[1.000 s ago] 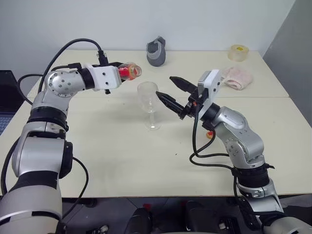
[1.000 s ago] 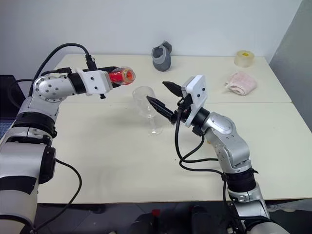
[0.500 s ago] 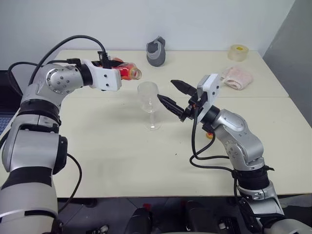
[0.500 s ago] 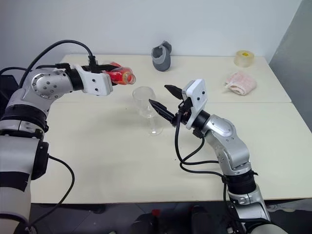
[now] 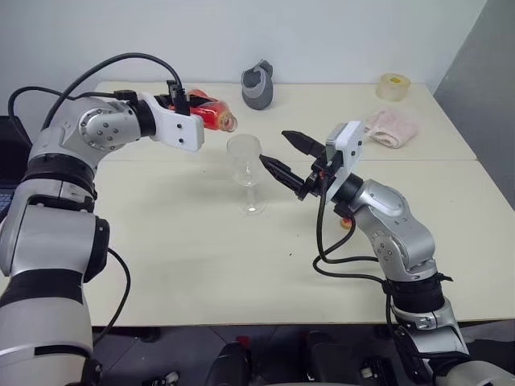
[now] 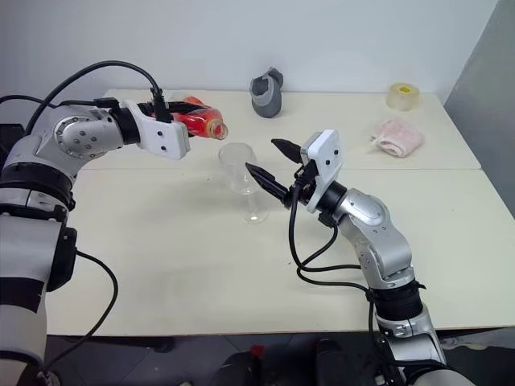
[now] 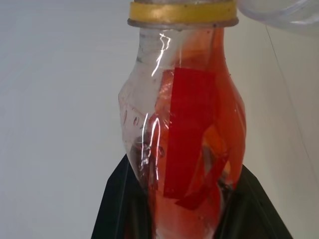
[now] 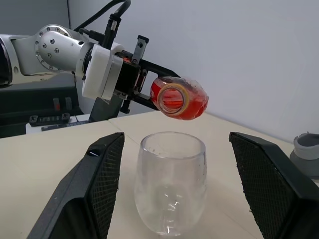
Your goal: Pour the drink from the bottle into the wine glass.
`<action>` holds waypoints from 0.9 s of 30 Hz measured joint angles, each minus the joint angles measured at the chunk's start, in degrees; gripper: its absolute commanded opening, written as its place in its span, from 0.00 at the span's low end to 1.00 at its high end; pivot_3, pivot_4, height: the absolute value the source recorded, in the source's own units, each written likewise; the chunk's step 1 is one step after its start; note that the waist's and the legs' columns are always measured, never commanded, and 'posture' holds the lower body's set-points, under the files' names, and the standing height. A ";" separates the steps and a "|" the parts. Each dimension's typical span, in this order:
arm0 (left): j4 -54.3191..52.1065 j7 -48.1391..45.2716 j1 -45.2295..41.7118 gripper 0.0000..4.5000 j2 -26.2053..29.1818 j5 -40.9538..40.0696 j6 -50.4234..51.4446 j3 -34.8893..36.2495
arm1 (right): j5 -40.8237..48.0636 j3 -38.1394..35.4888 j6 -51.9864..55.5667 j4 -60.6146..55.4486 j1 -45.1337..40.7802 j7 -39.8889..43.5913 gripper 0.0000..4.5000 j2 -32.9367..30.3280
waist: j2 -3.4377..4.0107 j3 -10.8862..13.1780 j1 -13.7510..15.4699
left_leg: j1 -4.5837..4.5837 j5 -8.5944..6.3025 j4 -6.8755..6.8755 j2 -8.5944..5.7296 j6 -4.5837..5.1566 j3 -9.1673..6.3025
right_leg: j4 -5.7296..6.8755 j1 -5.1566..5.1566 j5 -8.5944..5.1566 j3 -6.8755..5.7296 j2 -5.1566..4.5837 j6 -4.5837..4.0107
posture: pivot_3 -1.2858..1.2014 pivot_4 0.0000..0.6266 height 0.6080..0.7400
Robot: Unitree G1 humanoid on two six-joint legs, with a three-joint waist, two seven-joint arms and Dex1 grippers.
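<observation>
The wine glass [image 5: 245, 159] stands upright mid-table on its round foot, and its clear bowl [image 8: 172, 186] is empty. My left gripper [image 5: 190, 111] is shut on the bottle [image 5: 211, 117], which lies tilted, its yellow-ringed mouth [image 8: 173, 98] pointing down just above and left of the glass rim. The red drink [image 7: 199, 149] fills the bottle's lower side between the black fingers [image 7: 117, 209]. My right gripper [image 5: 273, 146] hovers open just right of the bowl. Its pads [image 8: 99, 189] point toward the glass without touching it.
A grey cup-like object [image 5: 258, 84] sits at the back of the table. At the back right are a tape roll [image 5: 393, 86] and a pink cloth [image 5: 392, 129]. A small orange piece [image 5: 346, 223] lies under my right forearm. A dark laptop [image 5: 8, 153] is at the left edge.
My left wrist has rolled, tipping the bottle so that its mouth now points lower toward the glass rim. The right gripper and the glass have not moved.
</observation>
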 measured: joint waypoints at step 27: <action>2.02 8.42 -4.09 0.22 1.12 8.19 -2.61 -5.63 | -0.06 0.00 -0.66 1.61 -0.42 -0.05 0.80 0.09 | 0.00 0.00 -0.07 | 0.00 0.01 0.02 -0.02 -0.01 0.01 | 0.05 -0.02 -0.01 0.01 -0.01 0.01 | 0.52 0.24 1.00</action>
